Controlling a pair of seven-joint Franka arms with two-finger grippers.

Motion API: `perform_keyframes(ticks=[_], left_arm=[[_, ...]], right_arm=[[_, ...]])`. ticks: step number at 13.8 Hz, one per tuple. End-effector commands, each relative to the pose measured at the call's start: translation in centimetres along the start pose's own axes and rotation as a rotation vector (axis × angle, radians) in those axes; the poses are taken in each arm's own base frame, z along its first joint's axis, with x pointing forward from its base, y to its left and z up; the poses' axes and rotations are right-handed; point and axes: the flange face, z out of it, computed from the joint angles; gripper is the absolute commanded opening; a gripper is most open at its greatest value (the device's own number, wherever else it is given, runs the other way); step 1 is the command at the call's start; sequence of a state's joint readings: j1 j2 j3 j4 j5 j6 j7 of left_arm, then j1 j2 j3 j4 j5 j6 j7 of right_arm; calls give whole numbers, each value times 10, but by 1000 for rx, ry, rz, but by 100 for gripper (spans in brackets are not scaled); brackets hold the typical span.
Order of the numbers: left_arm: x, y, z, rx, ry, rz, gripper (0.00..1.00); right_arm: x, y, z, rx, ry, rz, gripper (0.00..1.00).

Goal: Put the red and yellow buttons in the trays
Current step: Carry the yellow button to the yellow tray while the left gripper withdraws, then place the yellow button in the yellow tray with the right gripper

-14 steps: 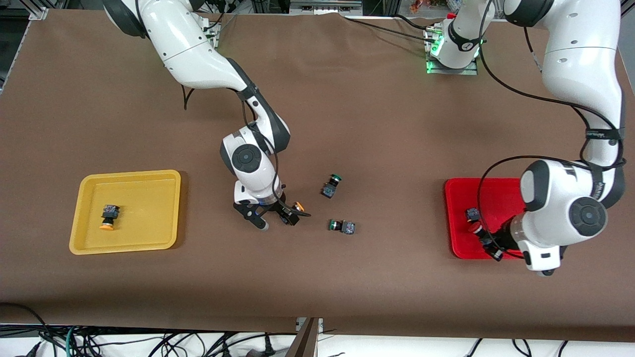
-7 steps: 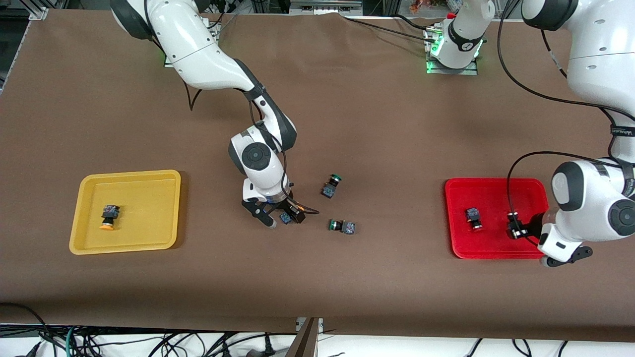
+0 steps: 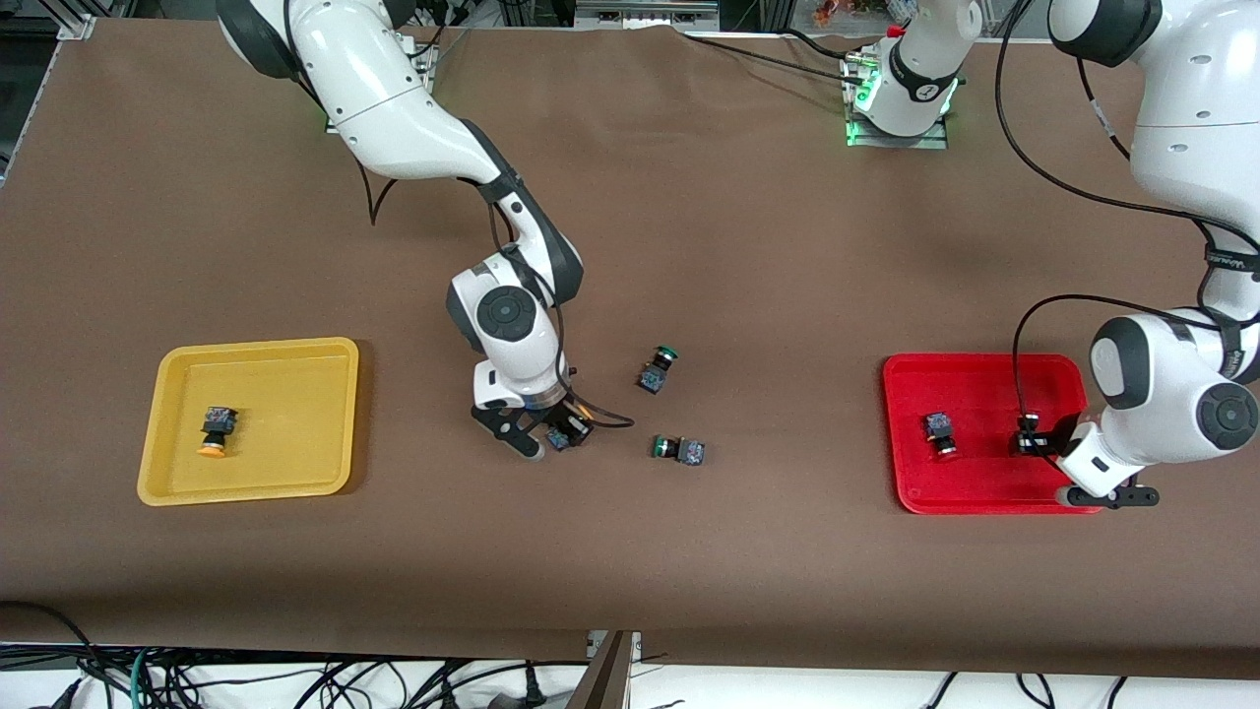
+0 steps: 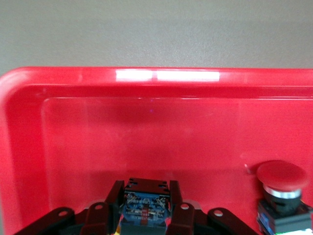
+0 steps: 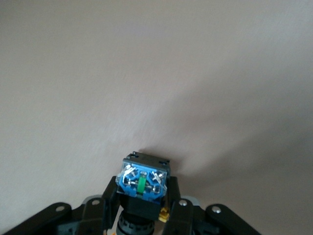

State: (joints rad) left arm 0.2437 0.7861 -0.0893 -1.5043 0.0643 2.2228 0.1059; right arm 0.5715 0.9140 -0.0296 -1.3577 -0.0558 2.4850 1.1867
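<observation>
My right gripper (image 3: 551,438) is low over the middle of the table, shut on a yellow button (image 3: 562,437). In the right wrist view its blue terminal block (image 5: 143,182) sits between the fingers of the right gripper (image 5: 142,192), cap mostly hidden. My left gripper (image 3: 1029,441) hangs over the red tray (image 3: 984,389), shut on a dark button (image 4: 146,203) whose cap is hidden. A red button (image 3: 941,433) lies in that tray, also seen as the red button (image 4: 282,177) in the left wrist view. Another yellow button (image 3: 215,431) lies in the yellow tray (image 3: 285,394).
Two green-capped buttons (image 3: 658,369) (image 3: 677,450) lie on the brown table close to the right gripper, toward the left arm's end. The yellow tray is at the right arm's end, the red tray at the left arm's end.
The right gripper closed on the yellow button. The left arm carried its button across the red tray, away from the lying red button.
</observation>
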Motion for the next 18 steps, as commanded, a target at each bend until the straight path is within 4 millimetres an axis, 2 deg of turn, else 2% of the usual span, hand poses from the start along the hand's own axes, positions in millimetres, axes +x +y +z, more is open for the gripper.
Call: perform_keyframes(ticks=[1,2,3,4,6,7,9,11,12,13,14,16,18], left_arm=[[-2,0,1,14,28,20,0],[-1,-1,0,14,30,17,8],[-1,-2,-1,14,29,10,49],[0,-1,-2,16,34,-1,99],[1,-2,-11,15,47,-44,100],[3,-1,-25,18,60,-60,100],[4,2,-77,26,104,-66,100],[-6,8,-134,32,102,-57,100],[-13,14,-158,26,92,-56,100],[-18,18,-180,28,88,-56,100],[-24,26,-204,28,85,-57,100],[-44,55,-245,17,46,-40,100],[-62,80,-278,1,39,4,100]], right_arm=[[52,19,-42,-57,-19,-97,0],[71,33,-47,-96,-42,-155,0],[91,48,-58,-134,-67,-221,0],[110,64,-64,-167,-98,-290,0],[150,104,-74,-220,-162,-380,0],[169,123,-78,-235,-192,-426,1],[210,168,-86,-246,-244,-525,1],[258,229,-82,-228,-282,-626,1],[273,253,-78,-220,-297,-656,1],[280,267,-75,-219,-307,-661,1],[280,274,-70,-221,-321,-664,1],[278,286,-58,-223,-327,-659,1],[275,299,-44,-213,-315,-666,1]])
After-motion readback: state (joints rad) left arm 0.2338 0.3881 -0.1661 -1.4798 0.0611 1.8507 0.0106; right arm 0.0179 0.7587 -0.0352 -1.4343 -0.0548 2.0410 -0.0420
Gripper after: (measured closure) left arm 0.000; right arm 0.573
